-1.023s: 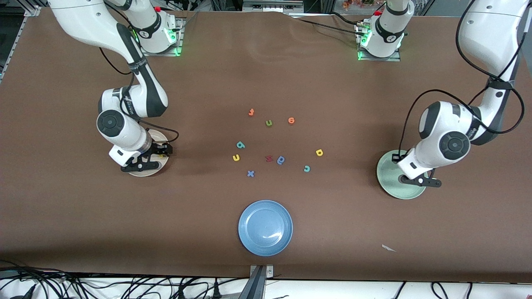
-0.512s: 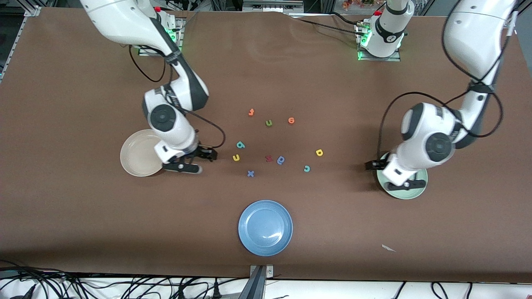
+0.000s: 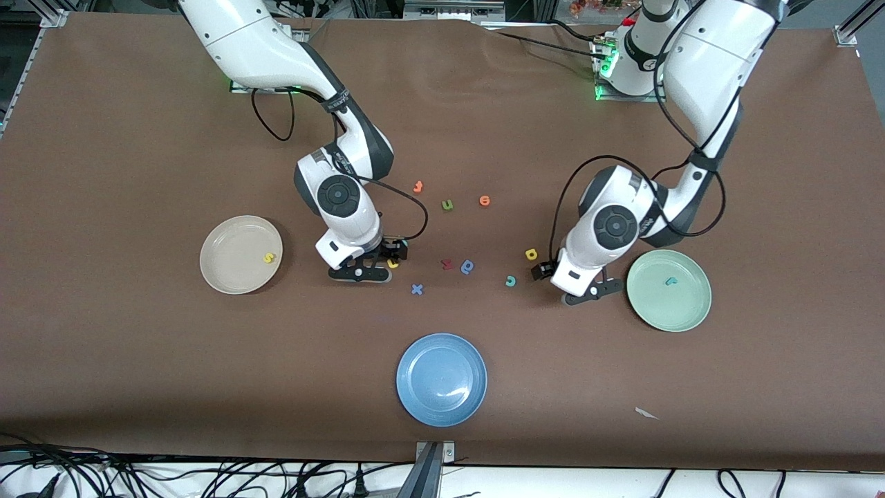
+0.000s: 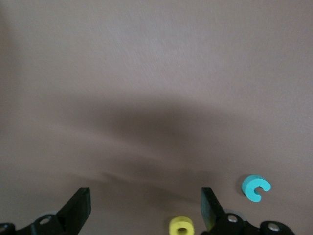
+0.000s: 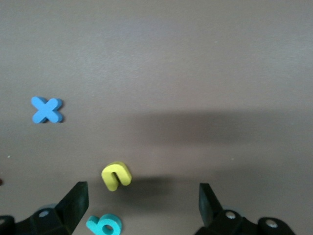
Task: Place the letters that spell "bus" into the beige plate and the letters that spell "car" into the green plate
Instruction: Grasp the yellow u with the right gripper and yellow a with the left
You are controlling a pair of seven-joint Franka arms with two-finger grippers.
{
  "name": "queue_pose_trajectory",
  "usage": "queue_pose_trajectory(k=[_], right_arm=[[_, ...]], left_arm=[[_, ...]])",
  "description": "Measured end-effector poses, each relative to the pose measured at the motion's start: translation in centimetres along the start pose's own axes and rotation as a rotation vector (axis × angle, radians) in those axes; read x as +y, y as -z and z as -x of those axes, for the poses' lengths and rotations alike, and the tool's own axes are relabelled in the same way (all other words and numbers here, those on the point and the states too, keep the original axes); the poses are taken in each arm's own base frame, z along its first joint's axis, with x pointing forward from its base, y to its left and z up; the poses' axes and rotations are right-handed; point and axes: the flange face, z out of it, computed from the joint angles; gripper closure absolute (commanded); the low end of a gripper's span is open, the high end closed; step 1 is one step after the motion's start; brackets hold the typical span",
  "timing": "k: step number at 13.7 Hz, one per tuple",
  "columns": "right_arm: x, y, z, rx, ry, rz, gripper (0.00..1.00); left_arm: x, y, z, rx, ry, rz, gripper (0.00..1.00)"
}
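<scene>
Low in the centre of the frame, a blue plate (image 3: 422, 360). Above it, a blue x (image 3: 417, 289) flat on the bare desk (image 3: 138, 380). At mid-height, toward the left arm's end, left gripper (image 3: 563, 282), jaws apart and empty, just beside teal c (image 3: 510, 280) and yellow a (image 3: 531, 254), both lying flat. Green plate (image 3: 657, 311) close by, holding teal r (image 3: 669, 281). Toward the right arm's end, right gripper (image 3: 377, 261), jaws apart, over yellow u (image 3: 393, 262), arch lying flat and tilted; teal b (image 5: 104, 225) just beside. Beige plate (image 3: 221, 270) holding yellow s (image 3: 269, 258). Between the arms, a red letter (image 3: 447, 263) and a blue rounded letter (image 3: 468, 266). Higher in the frame, a green u (image 3: 447, 205) and two orange letters (image 3: 485, 200).
</scene>
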Motion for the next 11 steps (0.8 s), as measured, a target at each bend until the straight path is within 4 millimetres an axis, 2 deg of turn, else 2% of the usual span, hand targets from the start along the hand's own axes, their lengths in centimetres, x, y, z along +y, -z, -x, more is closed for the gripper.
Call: queue_pose_trajectory(k=[1,4,5,6,9,11], right_arm=[[-0.3,-0.4,0.3,-0.004,0.006,0.002,0.04],[-1.4,-1.6,1.1,0.0,0.026,-0.002,0.36],[-1.7,-2.1,1.2,0.007,0.03,-0.008,0.38],[-1.8,-2.4,1.3,0.011,0.031,-0.012,0.47],[-1.8,-2.5,1.0,0.017,0.03,-0.014,0.57],[-1.9,-2.4,0.9,0.024,0.03,-0.019,0.58]], left_arm=[[0.5,-0.5,0.5,-0.004,0.023,-0.002,0.03],[1.9,-1.3,2.0,-0.004,0.07,0.0,0.09],[2.2,-1.6,2.3,-0.001,0.085,0.006,0.1],[2.3,-2.1,2.7,0.0,0.097,0.01,0.13],[2.4,-3.2,3.9,-0.012,0.118,-0.002,0.22],[2.6,-3.5,4.4,-0.015,0.133,-0.007,0.28]])
